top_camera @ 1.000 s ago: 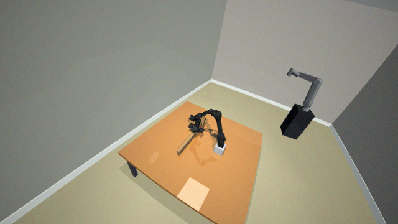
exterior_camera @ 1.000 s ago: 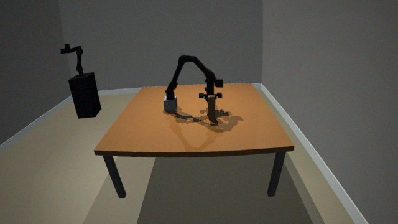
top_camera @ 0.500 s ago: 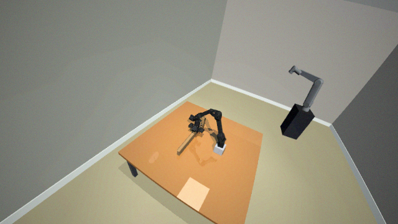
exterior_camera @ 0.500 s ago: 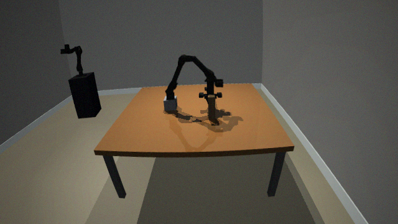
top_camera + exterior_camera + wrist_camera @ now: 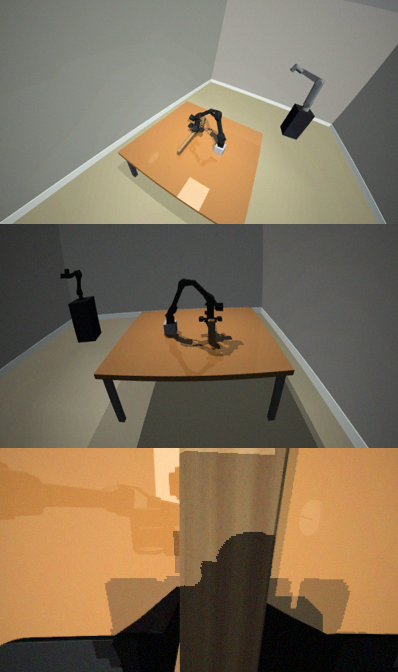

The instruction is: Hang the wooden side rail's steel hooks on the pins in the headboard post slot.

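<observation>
The wooden side rail [image 5: 186,144] [image 5: 230,503] runs from my gripper towards the front left of the table in the top view. Its far end is low at the table; contact there is too small to judge. My gripper [image 5: 196,128] [image 5: 207,593] is shut on the rail near its post end, with a dark finger on each side. The headboard post [image 5: 211,333] stands upright in the exterior view, in front of the gripper and hiding the rail. In the top view the post is partly behind the gripper. The hooks, pins and their contact are hidden.
The arm's white base [image 5: 219,149] [image 5: 170,328] sits on the orange table [image 5: 230,174] [image 5: 140,361]. A pale bright patch [image 5: 194,193] shows near the table's front edge. Another arm stands on a black pedestal [image 5: 296,122] [image 5: 84,320] off the table.
</observation>
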